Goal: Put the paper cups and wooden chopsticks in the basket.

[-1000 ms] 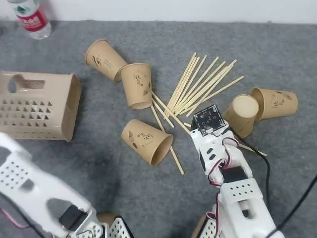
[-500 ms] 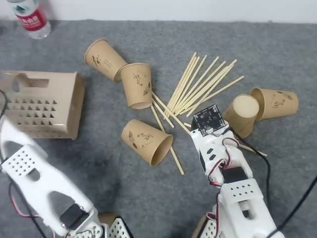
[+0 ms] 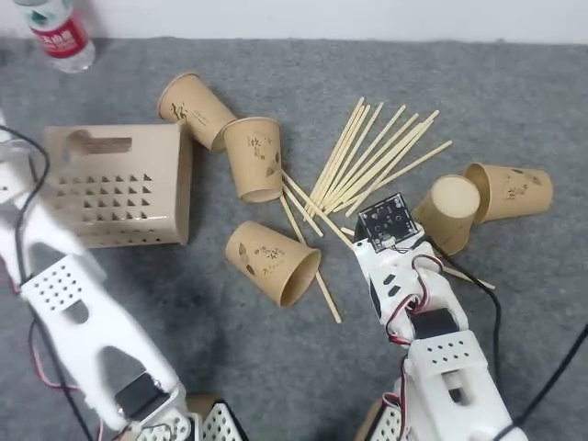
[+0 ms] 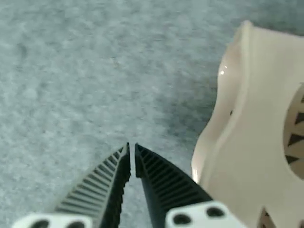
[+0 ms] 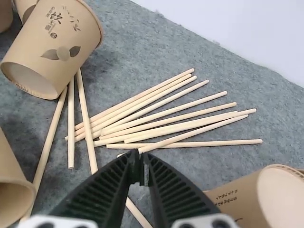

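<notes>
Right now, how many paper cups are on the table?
5 cups: two by the basket, one in the middle, two together on the right. Others may be hidden.

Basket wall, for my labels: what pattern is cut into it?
Rows of small triangular holes across the basket; clearest in the high view.

1. A grey mat (image 3: 230, 367) with a felt-like surface covers the table.
2. A clear bottle (image 3: 57, 35) with a red label sits at the mat's far left corner, cut off by the high view's edge.
3. A white surface (image 3: 367, 18) runs along the mat's far edge.
</notes>
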{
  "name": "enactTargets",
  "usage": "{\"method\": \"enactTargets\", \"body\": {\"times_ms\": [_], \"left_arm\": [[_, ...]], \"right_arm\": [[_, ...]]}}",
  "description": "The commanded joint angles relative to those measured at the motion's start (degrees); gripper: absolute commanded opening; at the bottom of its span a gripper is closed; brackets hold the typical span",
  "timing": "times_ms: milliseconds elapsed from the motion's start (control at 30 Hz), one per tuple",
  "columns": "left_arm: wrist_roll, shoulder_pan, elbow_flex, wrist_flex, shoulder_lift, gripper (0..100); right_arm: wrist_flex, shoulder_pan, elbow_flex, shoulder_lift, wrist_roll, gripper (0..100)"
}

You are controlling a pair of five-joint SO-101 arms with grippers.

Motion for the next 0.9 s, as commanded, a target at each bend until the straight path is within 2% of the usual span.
{"method": "enactTargets", "body": {"times_ms": [0, 133, 300, 467, 633, 767, 867], "left_arm": [[-0.35, 2.37, -1.10, 1.76, -5.98, 1], [0.09, 4.92, -1.10, 1.76, -6.42, 1], [3.96, 8.53, -1.10, 1.85, -6.77, 1], [4.04, 10.64, 2.33, 1.93, -6.77, 1], [4.04, 10.46, 3.74, 1.93, -8.00, 1], [3.96, 7.30, 3.82, 1.85, -13.36, 1], [3.60, 5.01, 3.91, 1.85, -16.53, 8]], "right_arm": [[-1.36, 0.40, -0.53, 0.04, -0.09, 0.9], [-1.36, 0.40, -0.53, 0.04, -0.09, 0.9], [-1.36, 0.48, -0.53, 0.04, -0.09, 0.9], [-1.36, 0.48, -0.53, 0.04, -0.09, 0.9], [-1.36, 0.48, -0.53, 0.04, -0.09, 0.9], [-1.36, 0.48, -0.53, 0.04, -0.09, 0.9], [-1.36, 0.48, -0.53, 0.04, -0.09, 0.9]]}}
